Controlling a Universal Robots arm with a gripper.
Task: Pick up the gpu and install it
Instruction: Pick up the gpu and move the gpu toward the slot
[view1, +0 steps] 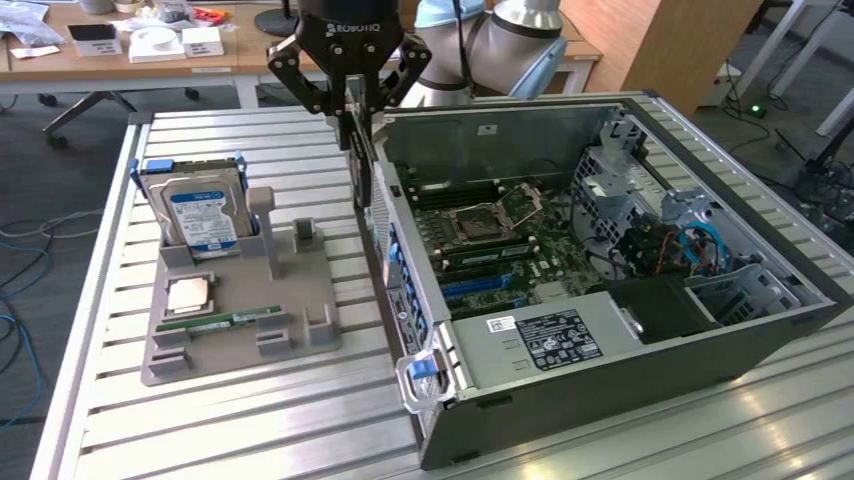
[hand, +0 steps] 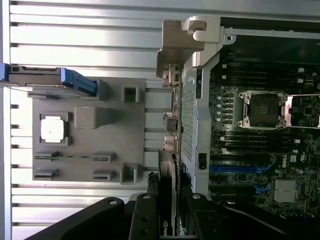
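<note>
Rear wall (hand: 189, 115) (upright) stands between the gpu (hand: 167, 190) and the open bay (view1: 507, 240).

Exterior view: my arm (view1: 514, 45) enters at 1 o'clock along the top edge, with the wrist turned so the jaws point straight down at 12 o'clock. Black fingers (view1: 307, 85) splay wide at the knuckles and pull in narrow at the tips. Jaws clamped on the gpu (view1: 358, 160), which hangs vertical and edge-on toward 6 o'clock. Wrist view: fingers (hand: 145, 215) press the gpu (hand: 167, 170) on its flat faces, one per side, and the card runs straight out between them.
</note>
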